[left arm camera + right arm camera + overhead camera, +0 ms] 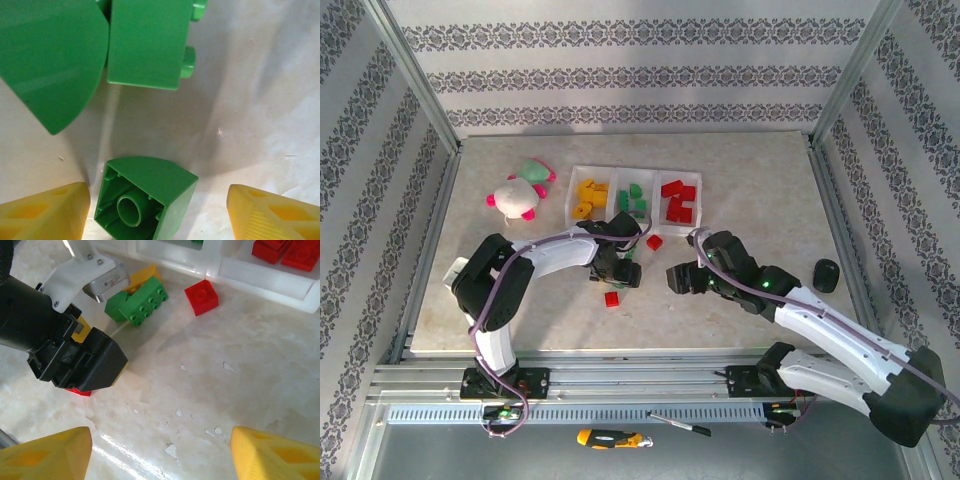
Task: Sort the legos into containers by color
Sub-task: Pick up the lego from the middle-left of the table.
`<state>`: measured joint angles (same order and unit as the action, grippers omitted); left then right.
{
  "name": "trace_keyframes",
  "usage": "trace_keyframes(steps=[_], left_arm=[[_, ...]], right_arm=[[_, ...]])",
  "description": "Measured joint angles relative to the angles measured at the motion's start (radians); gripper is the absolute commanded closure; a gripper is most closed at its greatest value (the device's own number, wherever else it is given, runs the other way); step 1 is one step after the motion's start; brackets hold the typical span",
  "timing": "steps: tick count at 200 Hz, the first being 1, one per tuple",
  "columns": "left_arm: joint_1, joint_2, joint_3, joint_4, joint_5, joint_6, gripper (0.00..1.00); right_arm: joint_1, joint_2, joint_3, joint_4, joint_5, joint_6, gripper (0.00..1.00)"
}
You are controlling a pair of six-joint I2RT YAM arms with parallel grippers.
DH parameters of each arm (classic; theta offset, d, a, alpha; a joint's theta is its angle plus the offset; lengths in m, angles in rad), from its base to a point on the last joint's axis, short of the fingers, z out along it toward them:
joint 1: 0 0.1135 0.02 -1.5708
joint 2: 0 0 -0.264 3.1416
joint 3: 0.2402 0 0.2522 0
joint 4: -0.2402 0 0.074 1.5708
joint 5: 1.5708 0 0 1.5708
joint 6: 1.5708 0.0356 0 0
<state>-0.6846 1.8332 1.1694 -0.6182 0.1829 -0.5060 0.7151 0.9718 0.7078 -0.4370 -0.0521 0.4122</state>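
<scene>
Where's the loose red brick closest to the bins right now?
In the top view, the red brick sits just in front of the bins, below the divider between the green and red compartments, right of the left hand.

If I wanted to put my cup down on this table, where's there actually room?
Bare tabletop lies right of the containers, between them, the small black object and its right edge; also the strip behind the plush toy and containers. Crowded: in front of the containers, where the left end effector, right end effector and loose legos gather.
</scene>
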Motion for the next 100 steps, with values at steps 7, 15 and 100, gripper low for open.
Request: trace_keyframes(steps=[7, 15, 100], left_arm=[[-0.001, 0.002, 0.0, 0.0, 0.0, 0.0, 0.31], [-0.002, 0.005, 0.0, 0.0, 0.0, 0.001, 0.33], [-0.002, 0.01, 0.0, -0.007, -0.037, 0.001, 0.56]], right_arm=[[0.0, 0.006, 0.0, 0.002, -0.003, -0.001, 0.29], [0.0, 0.011, 0.0, 0.007, -0.007, -0.001, 0.28], [0.001, 0.039, 0.001, 0.051, -0.029, -0.001, 0.28]])
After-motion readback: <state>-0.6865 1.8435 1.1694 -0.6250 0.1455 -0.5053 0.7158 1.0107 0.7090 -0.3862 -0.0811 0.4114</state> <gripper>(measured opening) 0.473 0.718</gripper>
